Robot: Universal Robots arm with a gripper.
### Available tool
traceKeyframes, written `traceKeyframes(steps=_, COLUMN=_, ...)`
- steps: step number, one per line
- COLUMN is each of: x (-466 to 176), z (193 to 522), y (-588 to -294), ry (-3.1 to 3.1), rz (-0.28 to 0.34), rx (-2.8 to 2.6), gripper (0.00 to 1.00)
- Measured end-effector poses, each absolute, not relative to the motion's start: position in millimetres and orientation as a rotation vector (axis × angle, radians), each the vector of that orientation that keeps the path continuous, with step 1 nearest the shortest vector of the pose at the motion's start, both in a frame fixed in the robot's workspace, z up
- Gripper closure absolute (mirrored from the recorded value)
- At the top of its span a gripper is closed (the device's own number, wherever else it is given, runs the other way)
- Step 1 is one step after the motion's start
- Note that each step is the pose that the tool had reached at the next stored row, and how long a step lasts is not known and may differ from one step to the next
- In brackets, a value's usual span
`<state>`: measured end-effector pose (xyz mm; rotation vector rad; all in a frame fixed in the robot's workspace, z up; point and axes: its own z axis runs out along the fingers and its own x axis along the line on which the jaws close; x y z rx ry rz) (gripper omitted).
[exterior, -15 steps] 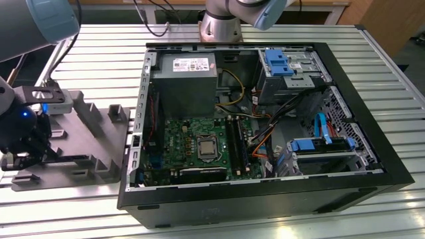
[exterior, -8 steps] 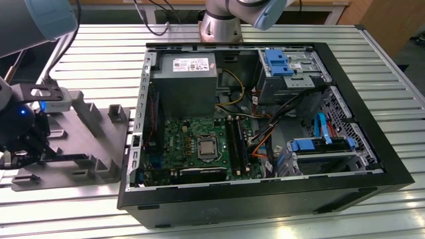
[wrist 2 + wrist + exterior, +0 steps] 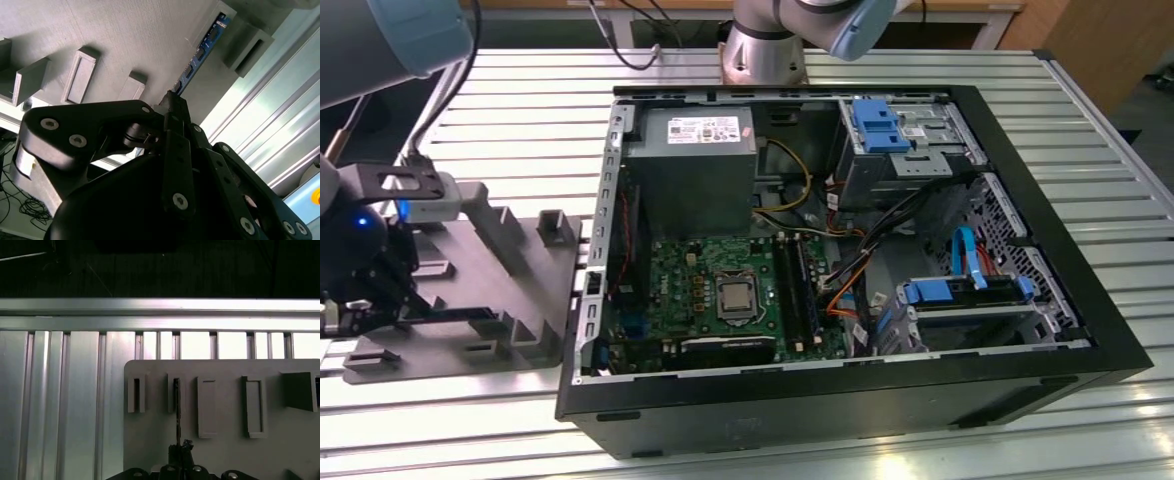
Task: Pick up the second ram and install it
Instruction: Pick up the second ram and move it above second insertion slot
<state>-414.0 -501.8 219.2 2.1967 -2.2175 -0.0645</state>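
Exterior view: the pincer (image 3: pixel 374 300) hangs low over the grey tray (image 3: pixel 520 300) on the slatted table (image 3: pixel 520 120). The open computer case (image 3: pixel 1067 330) and its long black motherboard slots (image 3: pixel 797 290) lie well apart from it, toward the exterior view's right. This view adds how far the holder is from the board, but I cannot judge the grip from it. Second wrist view: this one supplies the grip. The fingertips (image 3: pixel 172 112) come together on the near end of the second ram (image 3: pixel 200 52), a thin board seen edge-on that runs straight away from the pincer toward the tray's upright posts (image 3: pixel 250 45). The pincer looks closed on the stick while it sits in its holder. First wrist view: this one adds alignment. The stick (image 3: pixel 176 407) is a thin dark line leading dead ahead of the pincer into one narrow holder slot (image 3: pixel 176 385). To my eye, lifting it out well means pulling along the line of the posts with the board kept edge-on and no twist. With the hold so near one end, the far end could easily rack against a post.
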Motion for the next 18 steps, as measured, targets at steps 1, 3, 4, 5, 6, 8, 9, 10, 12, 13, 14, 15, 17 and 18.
traceKeyframes(steps=1, x=-414.0, z=219.6, y=-501.8, ry=-2.218, rz=-0.064, rx=2.197, gripper=0.89)
traceKeyframes(steps=3, x=-414.0, z=220.5, y=-501.8, ry=-2.218, rz=-0.065, rx=2.197, gripper=0.89)
traceKeyframes(steps=4, x=-414.0, z=221.0, y=-501.8, ry=-2.218, rz=-0.064, rx=2.197, gripper=0.89)
traceKeyframes(steps=5, x=-414.0, z=221.4, y=-501.8, ry=-2.218, rz=-0.064, rx=2.197, gripper=0.89)
traceKeyframes(steps=6, x=-414.0, z=221.8, y=-501.8, ry=-2.218, rz=-0.064, rx=2.197, gripper=0.89)
traceKeyframes(steps=8, x=-414.0, z=222.5, y=-501.8, ry=-2.218, rz=-0.064, rx=2.197, gripper=0.89)
traceKeyframes(steps=9, x=-414.1, z=222.7, y=-501.8, ry=-2.218, rz=-0.064, rx=2.197, gripper=0.89)
traceKeyframes(steps=10, x=-414.1, z=222.9, y=-501.8, ry=-2.218, rz=-0.064, rx=2.197, gripper=0.89)
traceKeyframes(steps=12, x=-414.1, z=223.2, y=-501.8, ry=-2.218, rz=-0.064, rx=2.197, gripper=0.89)
traceKeyframes(steps=13, x=-414.1, z=223.5, y=-501.8, ry=-2.218, rz=-0.064, rx=2.197, gripper=0.89)
traceKeyframes(steps=14, x=-414.1, z=223.8, y=-501.8, ry=-2.218, rz=-0.064, rx=2.197, gripper=0.89)
traceKeyframes(steps=15, x=-414.1, z=224.2, y=-501.8, ry=-2.218, rz=-0.064, rx=2.197, gripper=0.89)
traceKeyframes(steps=17, x=-414.1, z=224.8, y=-501.8, ry=-2.218, rz=-0.064, rx=2.197, gripper=0.89)
traceKeyframes(steps=18, x=-414.0, z=225.0, y=-501.8, ry=-2.218, rz=-0.064, rx=2.197, gripper=0.89)
